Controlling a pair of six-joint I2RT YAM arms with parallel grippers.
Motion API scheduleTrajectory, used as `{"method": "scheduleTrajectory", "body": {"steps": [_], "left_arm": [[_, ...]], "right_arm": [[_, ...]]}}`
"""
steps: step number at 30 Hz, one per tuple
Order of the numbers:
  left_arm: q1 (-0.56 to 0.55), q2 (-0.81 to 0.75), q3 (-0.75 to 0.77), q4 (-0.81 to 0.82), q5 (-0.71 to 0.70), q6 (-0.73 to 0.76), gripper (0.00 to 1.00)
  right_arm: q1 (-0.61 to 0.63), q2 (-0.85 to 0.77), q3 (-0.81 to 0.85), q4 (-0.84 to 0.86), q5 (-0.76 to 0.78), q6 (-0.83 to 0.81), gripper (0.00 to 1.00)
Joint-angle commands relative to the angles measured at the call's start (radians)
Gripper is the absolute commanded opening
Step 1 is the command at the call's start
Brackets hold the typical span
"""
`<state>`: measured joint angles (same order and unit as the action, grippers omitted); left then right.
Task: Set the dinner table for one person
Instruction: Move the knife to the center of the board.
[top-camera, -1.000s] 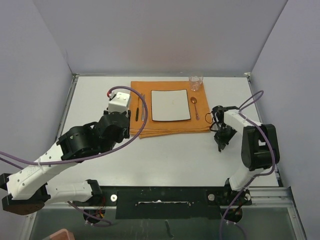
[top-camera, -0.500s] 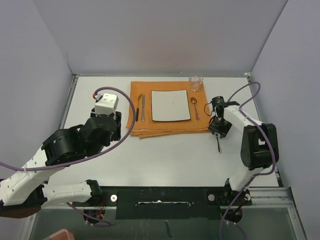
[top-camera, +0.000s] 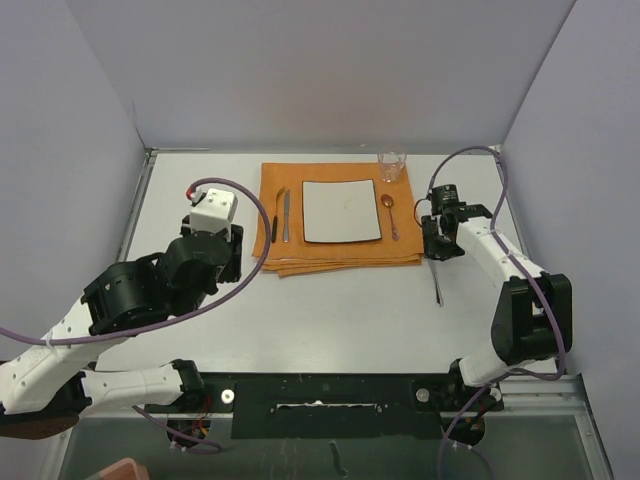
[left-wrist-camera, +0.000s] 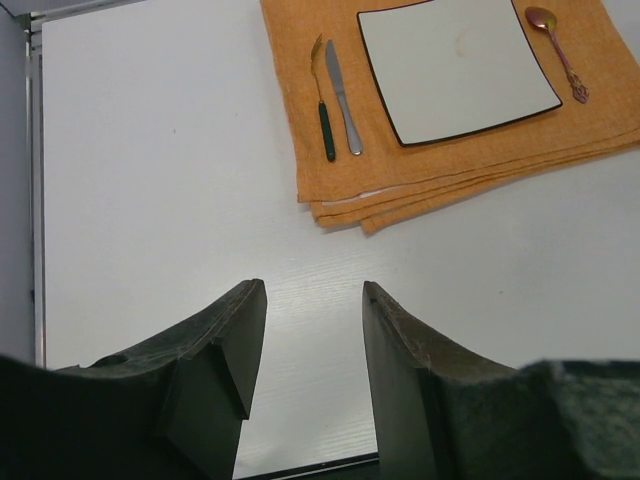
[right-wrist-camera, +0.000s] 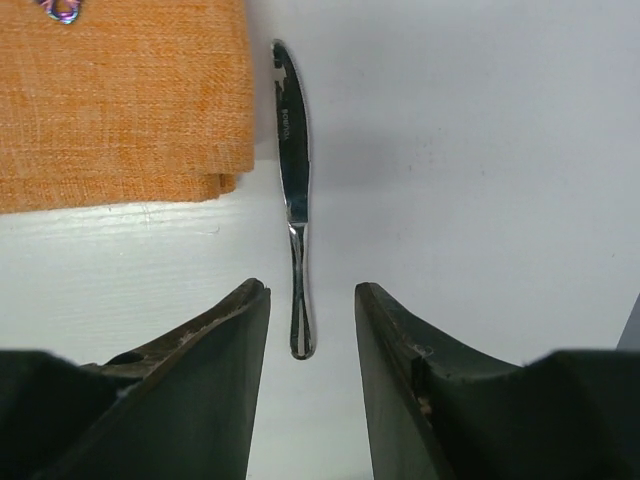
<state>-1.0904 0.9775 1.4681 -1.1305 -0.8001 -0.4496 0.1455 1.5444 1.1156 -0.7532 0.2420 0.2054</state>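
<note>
The dinner table (top-camera: 330, 310) spans the whole workspace under both arms. Orange cloth (top-camera: 340, 255) sits far-centre on it. Plate (top-camera: 342, 210) is mid-cloth, with fork (top-camera: 275, 218) and knife (top-camera: 286, 215) to its left, spoon (top-camera: 390, 215) to its right and glass (top-camera: 391, 165) at the cloth's far right corner. Second knife (right-wrist-camera: 288, 130) lies flat on bare table just right of the cloth's near-right corner, not touching it. Right gripper (right-wrist-camera: 311, 292) lines up with its handle end, fingers apart, nothing held. Left gripper (left-wrist-camera: 312, 288) is over bare table left of the cloth, fingers apart, empty.

Risks we see: the second knife is thin and flat on a hard top, so the pads may scrape or skid off. A sliding blade could ruck the cloth edge or nudge the spoon.
</note>
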Motion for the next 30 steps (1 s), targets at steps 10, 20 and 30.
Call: {"method": "scheduleTrajectory", "body": {"steps": [10,20,30], "left_arm": [[0.001,-0.073,-0.031,0.093,-0.007,0.034,0.43],[0.001,-0.091,-0.035,0.109,-0.009,0.052,0.43],[0.003,-0.073,-0.034,0.14,-0.005,0.086,0.44]], "right_arm": [[-0.008,0.123,0.134,-0.156,-0.142,-0.176,0.41],[-0.037,0.207,0.099,-0.221,-0.107,-0.155,0.37],[-0.036,0.222,0.021,-0.201,-0.12,-0.153,0.38]]}}
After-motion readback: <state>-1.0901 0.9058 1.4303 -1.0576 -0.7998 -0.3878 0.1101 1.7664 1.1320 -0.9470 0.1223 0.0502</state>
